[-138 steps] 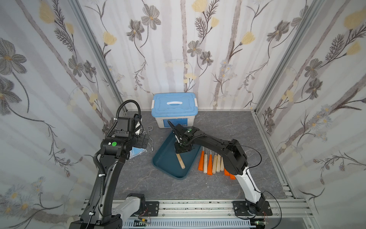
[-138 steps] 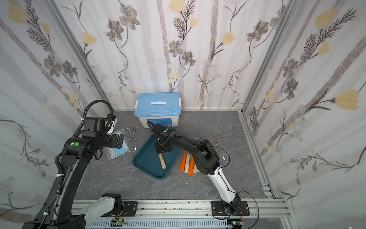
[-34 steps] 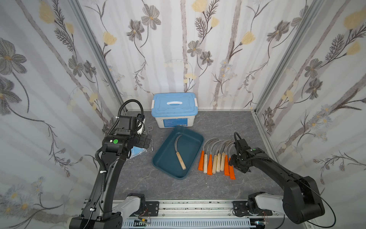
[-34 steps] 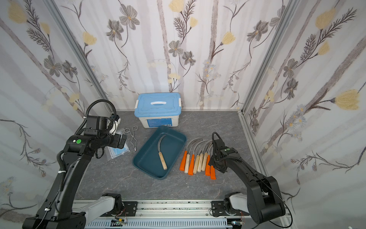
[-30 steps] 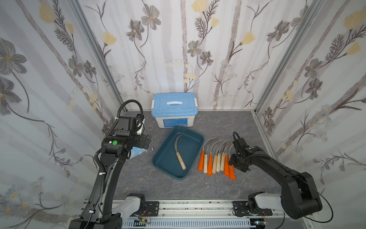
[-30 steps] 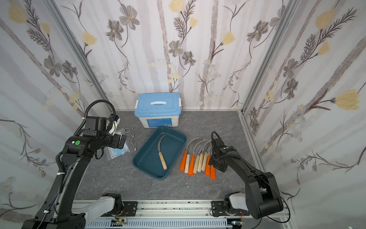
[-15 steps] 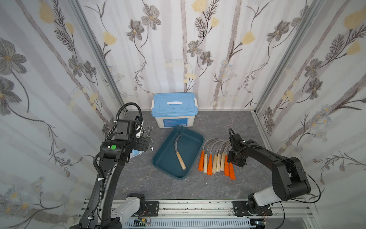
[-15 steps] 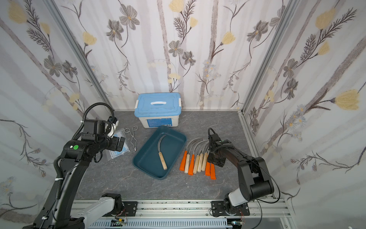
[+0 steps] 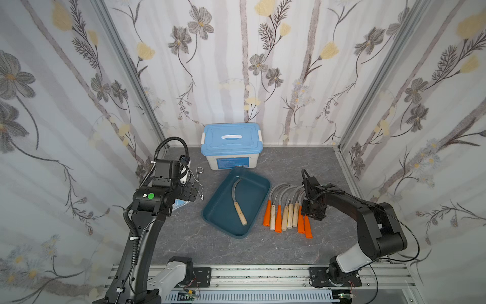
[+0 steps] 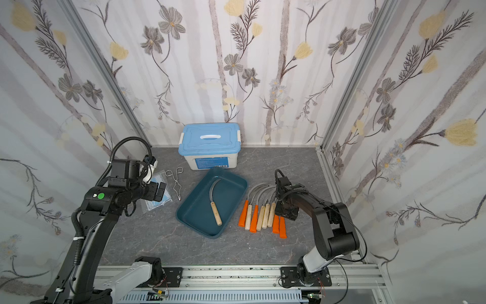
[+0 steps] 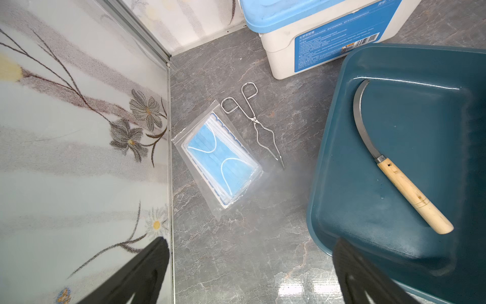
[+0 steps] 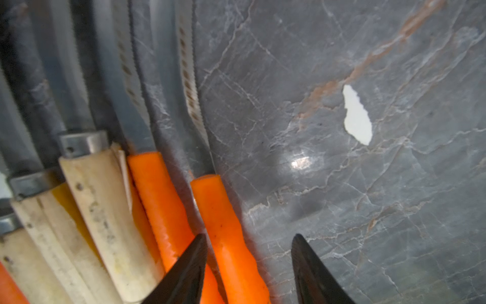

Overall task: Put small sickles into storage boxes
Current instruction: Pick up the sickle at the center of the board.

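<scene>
Top views, both alike: grey marbled table (image 9: 289, 163) with a dark teal storage tray (image 9: 253, 188) at centre and one wooden-handled sickle (image 9: 239, 213) already lying inside. Just right of the tray, a row of small sickles (image 9: 288, 210) lying side by side on the table, handles toward the near edge, blades curving far and right.

Step in hand, by the look of it: picking the second sickle. Low over the right end of the row, right fingers (image 12: 184, 276) parted around the outermost orange-handled sickle (image 12: 231, 237). One set between the two orange handles, the other over bare table with a gap on that side, nothing clamped yet. Above the left part of the table beside the tray, left fingers (image 11: 131, 276) spread wide and empty.

Next, probably: close fully on the orange handle, lift straight up without dragging the neighbours, carry left and lay it in the tray beside the first.
</scene>
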Robot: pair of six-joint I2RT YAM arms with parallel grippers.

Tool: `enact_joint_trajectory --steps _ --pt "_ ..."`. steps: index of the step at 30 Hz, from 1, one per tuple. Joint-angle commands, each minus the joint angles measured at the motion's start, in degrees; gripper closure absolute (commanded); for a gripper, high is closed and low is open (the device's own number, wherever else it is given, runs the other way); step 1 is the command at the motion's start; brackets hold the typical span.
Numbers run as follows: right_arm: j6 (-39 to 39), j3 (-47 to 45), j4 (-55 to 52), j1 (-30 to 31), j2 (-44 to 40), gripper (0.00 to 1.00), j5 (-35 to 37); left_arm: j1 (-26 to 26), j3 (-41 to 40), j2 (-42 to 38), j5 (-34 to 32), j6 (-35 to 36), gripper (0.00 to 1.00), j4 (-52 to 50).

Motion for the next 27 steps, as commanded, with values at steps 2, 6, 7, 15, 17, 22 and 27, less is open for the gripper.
enact_joint_trajectory --steps 2,6,7,15,17,22,27 --pt "-0.5 0.4 1.2 0.0 1.0 0.47 1.9 0.1 -0.1 0.1 0.1 0.6 0.00 0.8" --pt "-0.6 0.0 1.5 0.0 1.6 0.49 2.8 0.0 -0.4 -0.2 -0.1 0.6 0.00 1.6" --pt "-0.6 0.0 1.5 0.0 1.7 0.50 2.7 0.0 -0.6 -0.3 -0.1 0.6 0.00 1.8" --pt "-0.2 -1.8 1.8 -0.1 1.0 0.58 2.9 0.0 -1.0 -0.2 -0.3 0.7 0.00 2.4" --pt "0.0 -2.4 2.0 0.0 0.4 0.61 2.4 0.0 -1.1 -0.2 -0.3 0.6 0.00 2.5" --pt "0.4 -3.5 3.1 0.1 -0.4 0.68 0.6 0.0 -1.3 -0.2 -0.5 0.7 0.00 2.5" --pt "0.4 -3.1 3.8 0.2 0.6 0.75 -0.5 0.0 -0.9 0.0 -0.5 0.7 0.00 2.4"
